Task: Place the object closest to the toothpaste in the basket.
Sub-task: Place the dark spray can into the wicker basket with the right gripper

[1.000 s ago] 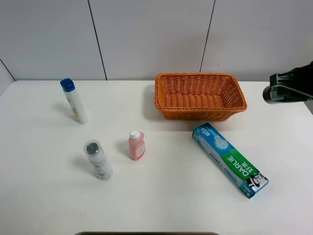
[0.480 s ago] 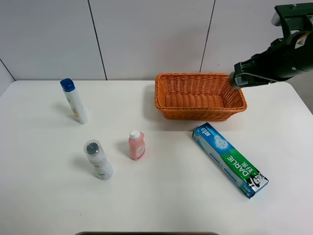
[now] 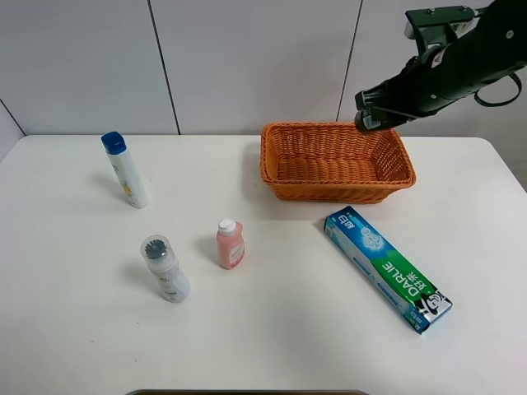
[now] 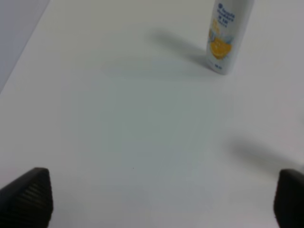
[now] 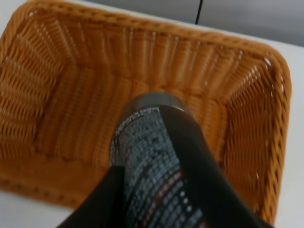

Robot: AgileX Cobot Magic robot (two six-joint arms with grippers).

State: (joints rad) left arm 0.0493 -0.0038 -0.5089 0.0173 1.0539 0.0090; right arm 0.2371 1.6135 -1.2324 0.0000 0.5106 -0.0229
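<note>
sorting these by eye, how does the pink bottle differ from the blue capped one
The pink bottle is short and squat; the blue-capped bottle is taller and slimmer. The pink bottle has a white cap, the blue-capped bottle a white body. The pink bottle stands nearer the toothpaste box than the blue-capped bottle. Both stand upright on the table.

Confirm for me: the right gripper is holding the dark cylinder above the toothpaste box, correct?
Not quite. The right gripper holds the dark cylinder above the basket, not the toothpaste box, which lies on the table in front of the basket. The right wrist view shows the wicker floor under the cylinder.
</note>
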